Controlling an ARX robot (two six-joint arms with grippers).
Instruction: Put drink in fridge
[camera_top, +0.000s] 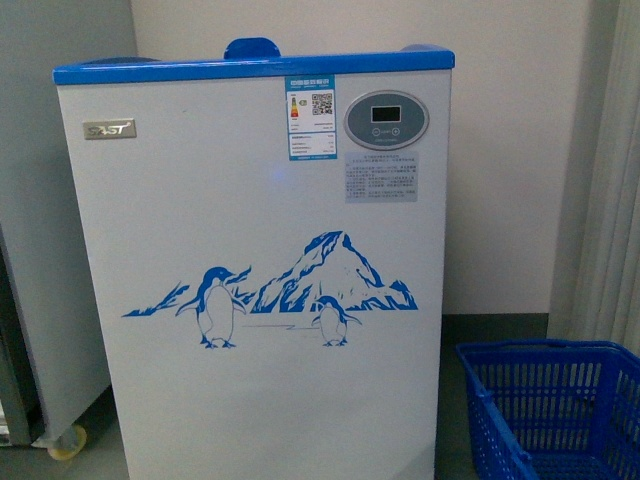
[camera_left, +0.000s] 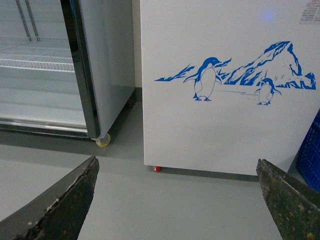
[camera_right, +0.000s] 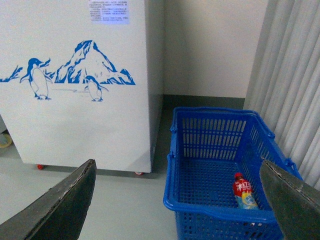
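Fridge (camera_top: 250, 300) fills the front view, with a blue basket (camera_top: 550, 400) on the floor to its right. Left wrist view: left claw (camera_left: 176, 167) spread wide, empty, facing the fridge. Right wrist view: right claw (camera_right: 176, 167) wide, empty; the drink (camera_right: 243, 193) lies in the basket, so lower that claw squarely over the bottle.

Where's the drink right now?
In the right wrist view, the drink bottle lies in the blue basket on the floor, just right of the white fridge.
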